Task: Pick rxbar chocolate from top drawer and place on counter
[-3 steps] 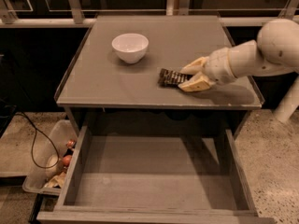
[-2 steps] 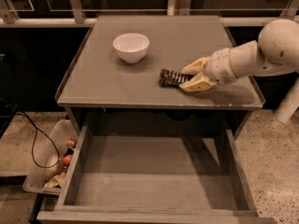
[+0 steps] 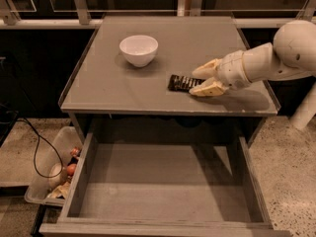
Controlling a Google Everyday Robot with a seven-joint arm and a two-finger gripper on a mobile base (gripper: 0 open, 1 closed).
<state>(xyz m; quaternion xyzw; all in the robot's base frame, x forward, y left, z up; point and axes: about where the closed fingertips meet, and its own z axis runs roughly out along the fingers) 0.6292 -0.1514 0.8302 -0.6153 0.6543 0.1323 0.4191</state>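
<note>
Lying flat on the matte grey tabletop (image 3: pixel 123 90), the rxbar chocolate (image 3: pixel 180 83) is a small black rectangular wrapper with white print, near the front right. The cream-coloured gripper (image 3: pixel 194 82) rests at the bar's right end, its two fingers spread apart on either side of it. A smooth, round white bowl (image 3: pixel 138 50) stands further back and to the left, well apart. Below, the top drawer (image 3: pixel 163 191) is pulled out, showing its plain grey bottom and low walls. A clear plastic bin (image 3: pixel 35 184) on the floor holds small, mixed items.
</note>
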